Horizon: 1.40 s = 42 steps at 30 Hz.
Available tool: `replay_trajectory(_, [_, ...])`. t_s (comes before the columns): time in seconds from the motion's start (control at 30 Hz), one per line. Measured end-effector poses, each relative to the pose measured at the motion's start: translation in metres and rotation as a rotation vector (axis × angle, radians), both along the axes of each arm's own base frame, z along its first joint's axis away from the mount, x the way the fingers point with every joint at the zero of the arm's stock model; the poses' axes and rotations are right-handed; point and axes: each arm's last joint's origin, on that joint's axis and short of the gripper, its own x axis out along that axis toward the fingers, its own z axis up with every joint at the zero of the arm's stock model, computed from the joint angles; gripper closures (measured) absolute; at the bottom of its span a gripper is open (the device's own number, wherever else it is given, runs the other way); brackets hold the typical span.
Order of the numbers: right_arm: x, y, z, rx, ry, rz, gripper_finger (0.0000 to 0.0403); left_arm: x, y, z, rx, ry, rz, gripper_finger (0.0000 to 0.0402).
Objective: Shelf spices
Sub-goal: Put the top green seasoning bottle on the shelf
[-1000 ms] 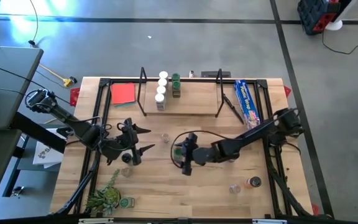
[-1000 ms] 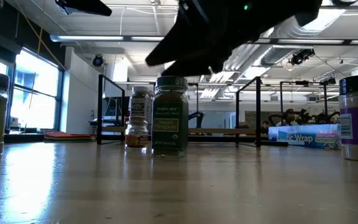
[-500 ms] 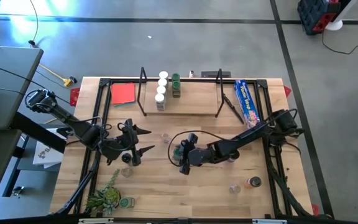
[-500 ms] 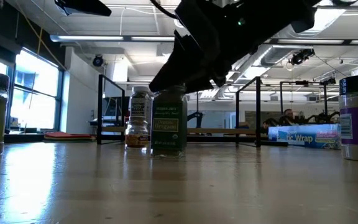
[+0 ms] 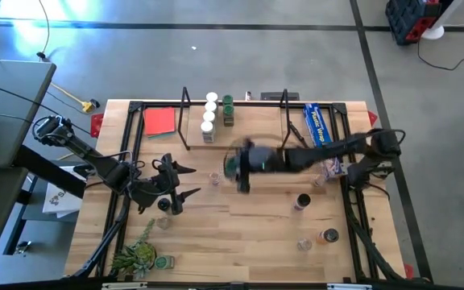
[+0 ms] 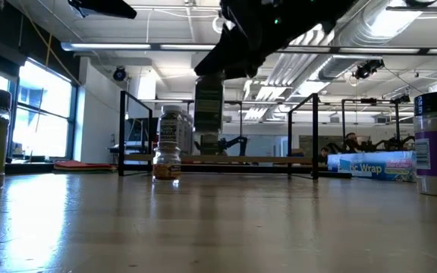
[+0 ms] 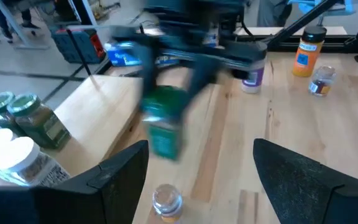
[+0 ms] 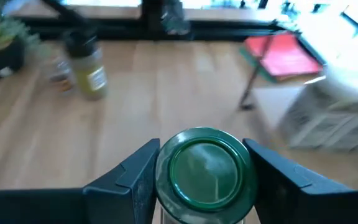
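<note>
Green-lidded glass spice jar (image 8: 204, 171), upright between right gripper (image 8: 201, 180) fingers (image 8: 132, 180).

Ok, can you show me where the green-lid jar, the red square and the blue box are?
green-lid jar (image 8: 204, 165): right wrist view, middle of its green lid.
red square (image 5: 159, 121): high view, middle of its flat top.
blue box (image 5: 320, 127): high view, middle of its long top face.

Right gripper (image 8: 204, 171) clamps green-lidded jar (image 8: 205, 169); background apparently blurred.
</note>
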Motion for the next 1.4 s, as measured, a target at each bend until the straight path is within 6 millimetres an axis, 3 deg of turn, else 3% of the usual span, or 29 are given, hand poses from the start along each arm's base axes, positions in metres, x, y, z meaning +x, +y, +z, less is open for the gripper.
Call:
replay_trajectory(0.13, [0.001,-0.056,-0.005,-0.002,-0.010,-0.008,0.0213,0.000,0.000,0.006,0.051,-0.021,-0.029,0.0116])
replay_trajectory(0.27, [0.005,-0.098,-0.011,0.026,-0.028,-0.022,0.0213,-0.004,0.005,0.016,0.120,-0.057,-0.032,0.0116])
replay_trajectory(0.47, [0.018,-0.132,-0.017,-0.001,0.017,-0.020,0.0213,-0.013,0.025,0.033,0.182,-0.102,0.019,0.0116])
replay_trajectory(0.6, [0.024,-0.143,-0.009,-0.009,0.039,-0.014,0.0213,-0.019,0.037,0.041,0.169,-0.137,0.060,0.0116])
replay_trajectory(0.8, [0.026,-0.152,-0.013,-0.022,0.061,-0.002,0.0212,-0.021,0.046,0.045,0.162,-0.150,0.081,0.0116])
replay_trajectory(1.0, [0.025,-0.157,-0.013,-0.048,0.065,-0.052,0.0166,-0.019,0.049,0.043,0.174,-0.131,0.086,0.0116])
replay_trajectory(1.27, [0.027,-0.156,-0.006,-0.106,0.024,-0.048,0.0159,-0.017,0.052,0.043,0.162,-0.127,0.063,0.0116])
replay_trajectory(1.4, [0.025,-0.146,0.011,-0.139,-0.004,-0.036,0.0157,-0.017,0.051,0.043,0.160,-0.127,0.058,0.0116])
